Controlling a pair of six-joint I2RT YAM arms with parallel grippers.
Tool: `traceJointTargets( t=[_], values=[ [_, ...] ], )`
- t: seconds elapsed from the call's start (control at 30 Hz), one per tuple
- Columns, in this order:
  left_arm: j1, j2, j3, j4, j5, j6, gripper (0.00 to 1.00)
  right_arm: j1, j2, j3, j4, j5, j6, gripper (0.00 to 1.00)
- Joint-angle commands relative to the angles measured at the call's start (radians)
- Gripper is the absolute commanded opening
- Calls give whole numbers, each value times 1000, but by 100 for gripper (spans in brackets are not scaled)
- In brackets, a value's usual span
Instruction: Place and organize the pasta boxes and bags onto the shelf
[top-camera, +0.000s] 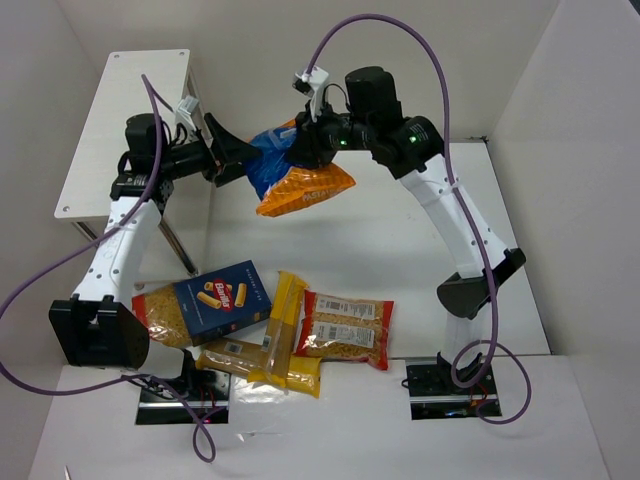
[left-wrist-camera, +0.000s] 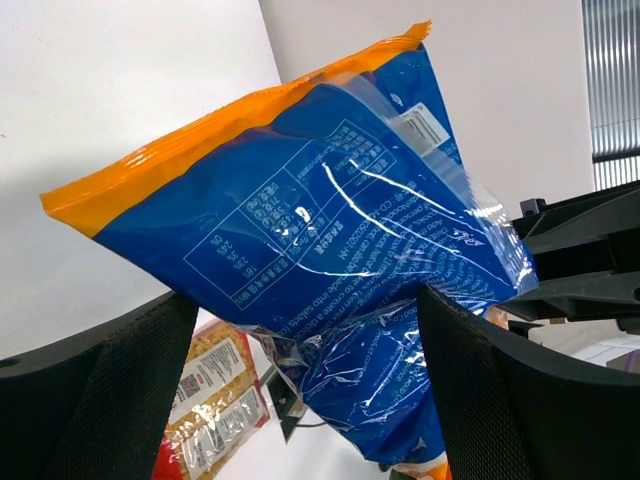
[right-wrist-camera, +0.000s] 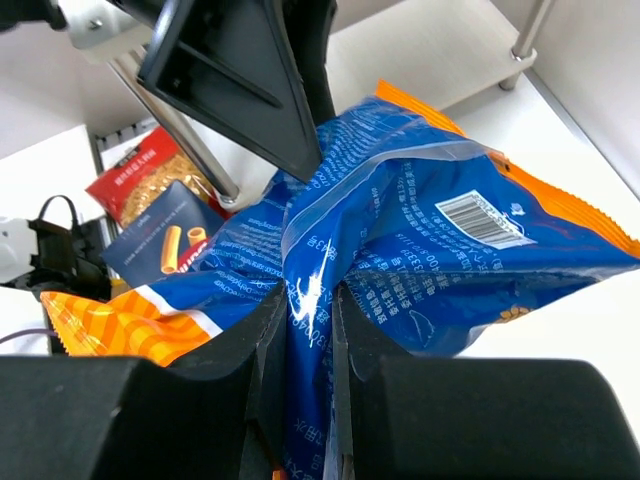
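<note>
The crinkly blue bag with the orange end (top-camera: 290, 170) hangs in the air between both arms, right of the shelf (top-camera: 110, 130). My right gripper (top-camera: 305, 140) is shut on a pinched fold of this bag (right-wrist-camera: 430, 230), with the fold squeezed between its fingers (right-wrist-camera: 308, 300). My left gripper (top-camera: 238, 160) is open, and its wide-spread fingers stand on either side of the bag's near end (left-wrist-camera: 320, 230) without closing on it. The dark-blue carton (top-camera: 222, 297), red-trimmed bags (top-camera: 347, 327) and yellow spaghetti packs (top-camera: 282, 325) lie on the table near the arm bases.
The shelf's top board (right-wrist-camera: 450, 50) and a metal leg (top-camera: 178, 250) stand close to the left arm. A second red-trimmed bag (top-camera: 160, 315) lies partly under the carton. White walls enclose the table on the left, back and right. Purple cables loop over both arms.
</note>
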Motion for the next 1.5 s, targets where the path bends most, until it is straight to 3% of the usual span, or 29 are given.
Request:
traceJointTargets(
  t=[0.0,0.23,0.33,0.4,0.7,0.9,1.07,1.2,1.23,1.3,1.47],
  values=[
    [-9,7,27,8,19,-42,95,-1,-17,97,138,-87,30,0],
    [-9,25,60,28,52,-88,95,-1,-8,106,138,-127,52,0],
    [-9,25,71,50,75,-88,82,-1,2,115,138,-127,52,0],
    [-9,25,80,70,89,-97,79,-1,2,115,138,-127,52,0],
    [-9,45,168,56,98,-97,96,-1,32,181,147,-127,52,0],
    [-9,63,189,89,124,-108,97,-1,52,227,156,-136,52,0],
    [-9,63,225,102,158,-85,80,-1,61,236,156,-124,52,0],
    [-9,73,263,143,189,-62,46,-1,61,236,166,-136,52,0],
    [-9,73,272,143,189,-51,22,-1,61,227,166,-136,52,0],
    [-9,73,304,143,189,-39,2,-1,61,218,166,-145,52,0],
    [-9,82,363,174,219,9,0,-1,52,170,166,-124,52,0]
  ],
)
